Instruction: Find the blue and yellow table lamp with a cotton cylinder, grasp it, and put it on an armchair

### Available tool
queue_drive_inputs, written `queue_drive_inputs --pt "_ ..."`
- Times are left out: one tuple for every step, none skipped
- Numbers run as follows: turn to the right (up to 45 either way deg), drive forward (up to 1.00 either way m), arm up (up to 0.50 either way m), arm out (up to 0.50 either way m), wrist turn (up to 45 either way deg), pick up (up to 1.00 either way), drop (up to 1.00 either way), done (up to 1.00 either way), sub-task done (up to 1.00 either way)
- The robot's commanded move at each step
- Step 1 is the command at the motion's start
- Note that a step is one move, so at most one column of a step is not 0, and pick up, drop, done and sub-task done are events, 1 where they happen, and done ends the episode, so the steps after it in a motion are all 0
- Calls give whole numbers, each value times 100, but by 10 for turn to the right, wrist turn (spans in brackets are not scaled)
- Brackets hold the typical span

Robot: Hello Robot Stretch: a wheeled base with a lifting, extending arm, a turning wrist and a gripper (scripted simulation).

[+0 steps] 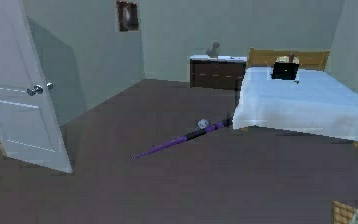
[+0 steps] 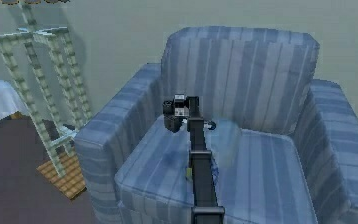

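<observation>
Starting close in: the arm (image 2: 199, 170) reaches out over the seat of the striped blue armchair (image 2: 242, 70), with the gripper (image 2: 173, 112) at its far end, somewhere above the cushion. I honestly can't tell what the fingers are doing or whether they hold anything, since the cushion sits right behind them. There's a small bluish blob (image 2: 209, 126) just beside the arm, toward the back of the seat. It could be the lamp, but it's too small to call.

My worry is that a lamp let go tilted or off-centre won't stay upright on a soft cushion, and it could tip over or roll off the front edge. Farther out, a ladder-like rack (image 2: 42, 90) stands beside the chair, so a wide swing that way might clip it.
</observation>
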Motion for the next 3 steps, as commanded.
queue_drive_inputs --pt "0 0 10 0 0 0 0 0 0" --pt "0 0 0 -8 0 0 0 0 0" --pt "0 0 0 0 0 0 0 100 0"
